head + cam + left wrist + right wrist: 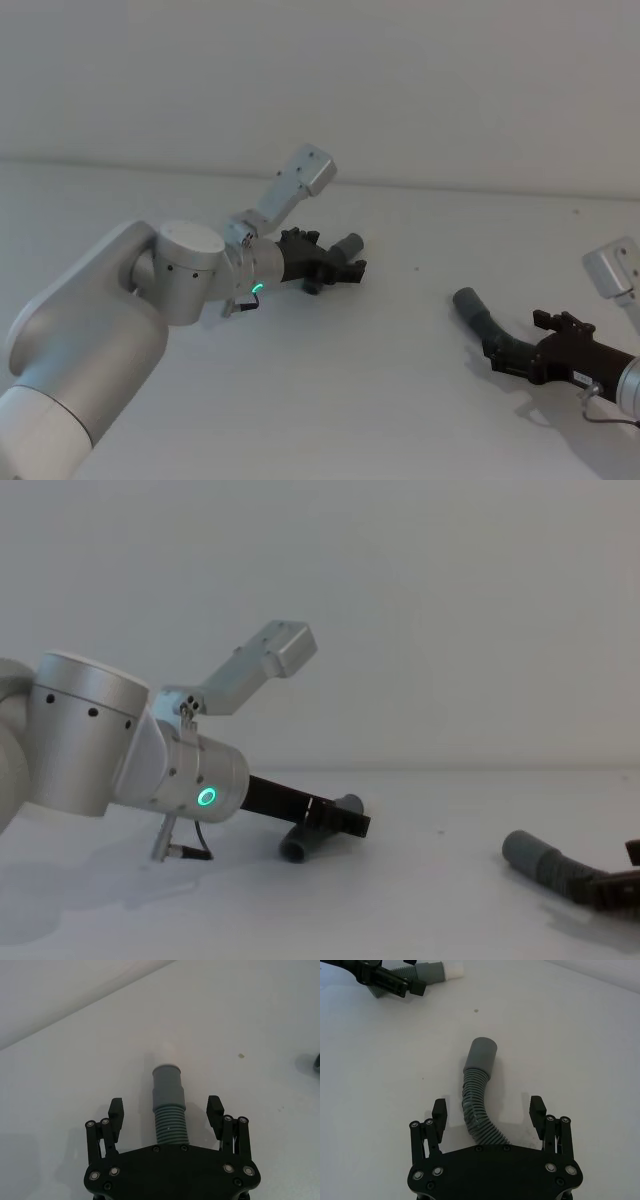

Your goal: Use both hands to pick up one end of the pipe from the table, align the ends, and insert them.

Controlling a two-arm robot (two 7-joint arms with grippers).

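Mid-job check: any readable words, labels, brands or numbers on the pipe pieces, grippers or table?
None: no readable text stands on the short pipe piece, the long hose, the left gripper, the right gripper or the table. The green light ring on the left arm is a plain glow, no sign.

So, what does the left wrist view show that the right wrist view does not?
Left wrist view alone: the gaps between the left gripper's open fingers and the straight piece. Right wrist view alone: the right gripper, open, astride the bent piece without touching it. Both: the left gripper, the straight piece with its white tip, and the table.
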